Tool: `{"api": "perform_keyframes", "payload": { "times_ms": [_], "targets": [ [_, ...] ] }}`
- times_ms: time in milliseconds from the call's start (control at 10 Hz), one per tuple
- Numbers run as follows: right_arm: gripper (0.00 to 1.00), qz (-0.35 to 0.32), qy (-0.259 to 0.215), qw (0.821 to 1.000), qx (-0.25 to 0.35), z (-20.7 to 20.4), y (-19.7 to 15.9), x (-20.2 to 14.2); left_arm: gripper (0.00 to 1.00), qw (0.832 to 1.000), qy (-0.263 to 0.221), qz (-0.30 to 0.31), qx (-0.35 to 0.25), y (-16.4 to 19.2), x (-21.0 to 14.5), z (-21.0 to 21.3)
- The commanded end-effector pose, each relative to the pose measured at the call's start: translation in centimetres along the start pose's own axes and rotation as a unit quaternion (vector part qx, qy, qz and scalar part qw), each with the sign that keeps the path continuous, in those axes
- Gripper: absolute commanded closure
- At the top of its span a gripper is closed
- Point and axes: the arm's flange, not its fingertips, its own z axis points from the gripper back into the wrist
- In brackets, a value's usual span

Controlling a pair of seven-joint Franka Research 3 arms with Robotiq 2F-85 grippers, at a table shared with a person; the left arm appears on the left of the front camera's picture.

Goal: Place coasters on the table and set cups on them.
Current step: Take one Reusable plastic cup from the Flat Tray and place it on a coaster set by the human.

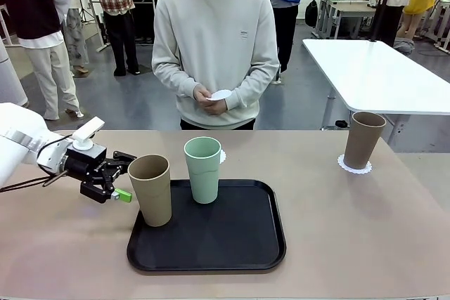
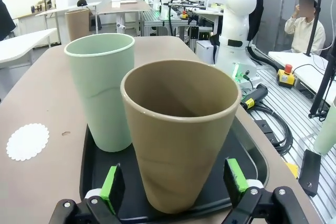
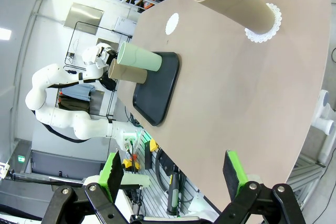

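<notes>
Currently, largest first: beige-pink table (image 1: 365,230), wide, matte top. Toward its near middle, black tray (image 1: 211,254) with rounded corners, lying flat on that top.

Left gripper (image 1: 126,175): reaching in from the left at the tray's left edge. Jaws spread wide, released. Green pads (image 2: 111,180) still short of the near tan cup (image 1: 150,189), not yet around its wall. Narrow gaps visible between pads and wall from the left wrist (contact not confirmed, no squeeze evident).

Right gripper (image 3: 173,174): hanging above the table, well apart from all three cups. Jaws wide apart, nothing between them.

Cups, three, all upright:
- Near tan cup: standing at the tray's left edge, about midway from front to back.
- Mint cup (image 1: 202,169): standing in the tray's back-left part, just beside and behind the near tan cup, a small gap between the two in the front view.
- Far tan cup (image 1: 363,140): off the tray, well apart at the table's far right, set on a coaster.

Coasters, three, white, scalloped:
- First coaster (image 1: 354,167): under the far tan cup, lace rim showing around the base.
- Second coaster (image 1: 222,155): flat on the table just behind the mint cup, outside the tray, partly hidden by that cup in the front view.
- Third coaster (image 1: 221,94): off the table, held in the person's hands (image 1: 211,103) at waist height, far side.
</notes>
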Motion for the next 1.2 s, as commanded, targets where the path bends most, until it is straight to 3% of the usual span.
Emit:
{"api": "perform_keyframes", "payload": {
  "times_ms": [0, 600, 1100],
  "targets": [
    [0.00, -0.001, -0.001, 1.000, -0.001, -0.1, -0.1, 0.0, 0.00, 1.000, -0.012, -0.012, 0.001, 0.9, -0.3, -0.8],
    [0.00, -0.001, -0.001, 1.000, -0.001, -0.1, -0.1, 0.0, 0.00, 1.000, -0.008, -0.006, -0.022, 1.3, -0.4, -3.3],
    [0.00, -0.001, -0.001, 1.000, -0.001, -0.1, -0.1, 0.0, 0.00, 0.997, -0.022, -0.038, -0.058, 1.9, -0.6, -5.5]
  ]
}}
